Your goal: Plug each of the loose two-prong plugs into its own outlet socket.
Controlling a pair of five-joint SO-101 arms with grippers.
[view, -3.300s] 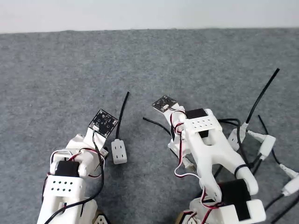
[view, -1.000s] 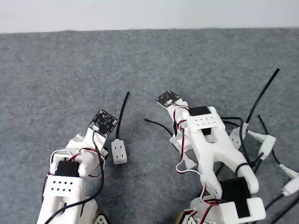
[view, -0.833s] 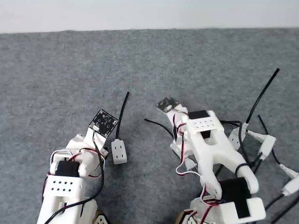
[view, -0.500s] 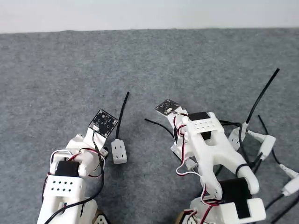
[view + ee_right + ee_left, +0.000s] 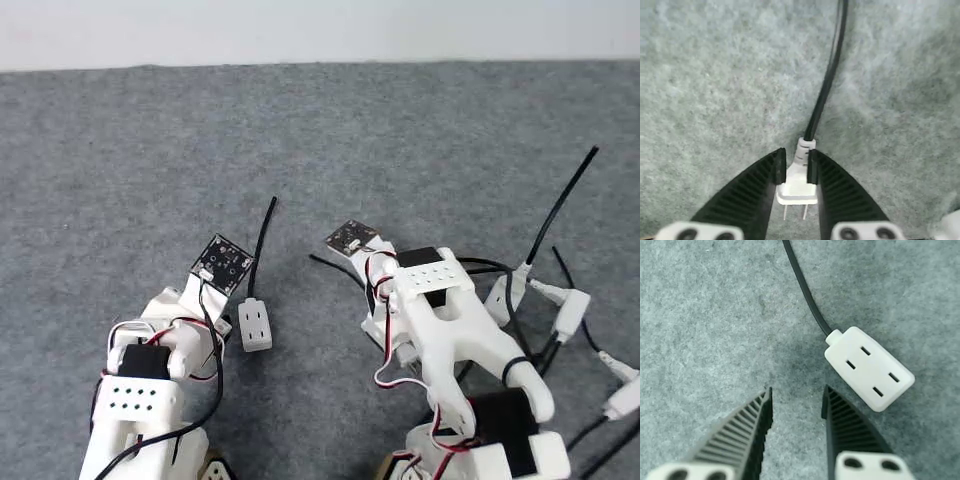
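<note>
Since the earliest frame, the white right arm [image 5: 440,310] is seen to be drawn slightly back towards its base, and the small dark circuit board [image 5: 350,237] at its wrist is now found a little nearer the near edge of the grey felt mat [image 5: 150,150]; the white left arm [image 5: 140,390] and the white rectangular outlet block [image 5: 255,326] are unchanged in place. In the right wrist view, a white two-prong plug [image 5: 796,186] is lying loose between the black ribbed fingers of the right gripper [image 5: 796,155], with its two metal prongs turned back towards the wrist and its black cord [image 5: 827,85] led away across the mat. In the left wrist view, the left gripper [image 5: 796,392] is held over bare mat with its fingers spread and nothing between them. The outlet block [image 5: 870,369] is laid flat just beside one fingertip, not touched by it, its slots facing upward and its own thin black lead [image 5: 802,287] run away from it. Other white cord ends [image 5: 568,312] are scattered near the right arm's base.
</note>
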